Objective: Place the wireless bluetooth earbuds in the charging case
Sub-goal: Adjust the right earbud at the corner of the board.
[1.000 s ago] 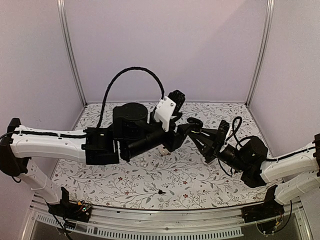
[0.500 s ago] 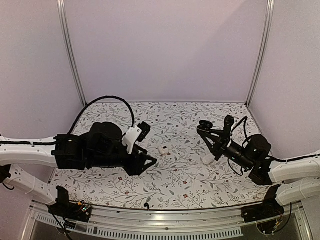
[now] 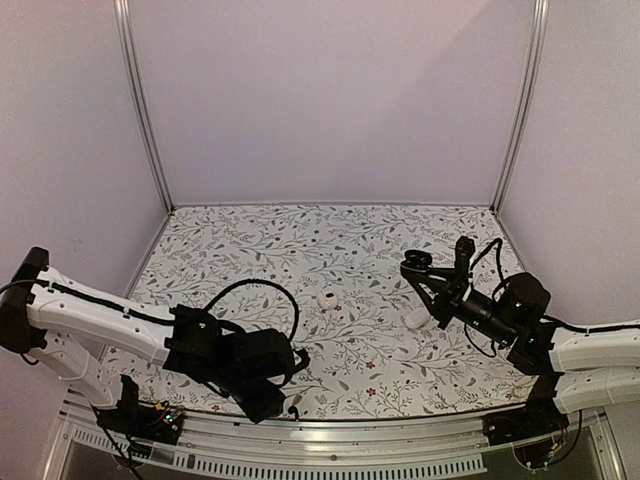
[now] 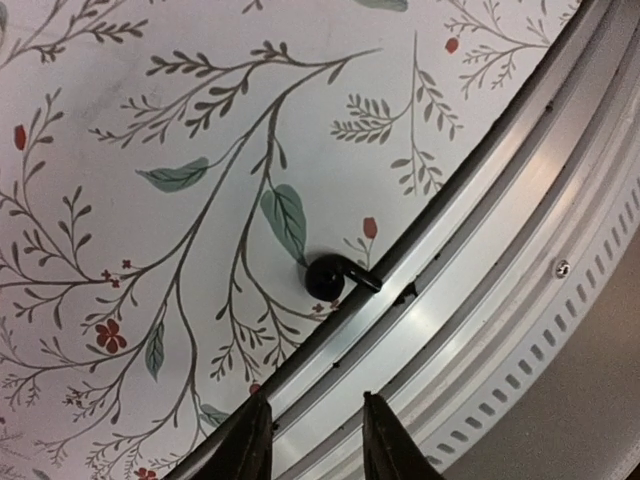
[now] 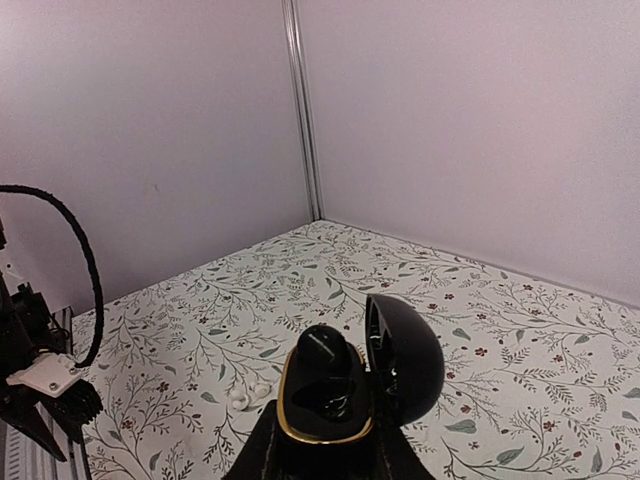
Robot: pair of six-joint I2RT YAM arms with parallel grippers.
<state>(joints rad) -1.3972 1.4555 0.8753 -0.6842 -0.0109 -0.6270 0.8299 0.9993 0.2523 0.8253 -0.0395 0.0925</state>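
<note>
A black earbud (image 4: 330, 277) lies at the table's front edge against the metal rail; it also shows in the top view (image 3: 292, 410). My left gripper (image 4: 315, 445) is open and empty, hovering just short of it, low over the rail (image 3: 280, 398). My right gripper (image 5: 325, 455) is shut on the open black charging case (image 5: 320, 400) with a gold rim and holds it above the table (image 3: 414, 263). One black earbud (image 5: 325, 355) sits in the case; the lid (image 5: 405, 355) stands open to the right. Two tiny white earbuds (image 5: 245, 397) lie together mid-table (image 3: 327, 299).
A white pebble-like case (image 3: 418, 318) lies under my right arm, with a small white piece (image 3: 400, 350) to the left of it. The metal rail (image 4: 480, 300) runs along the front edge. Walls enclose the back and both sides.
My left arm has swung from the middle of the table down to the front edge, over the black earbud. My right gripper has drawn back a little to the right with the case.
</note>
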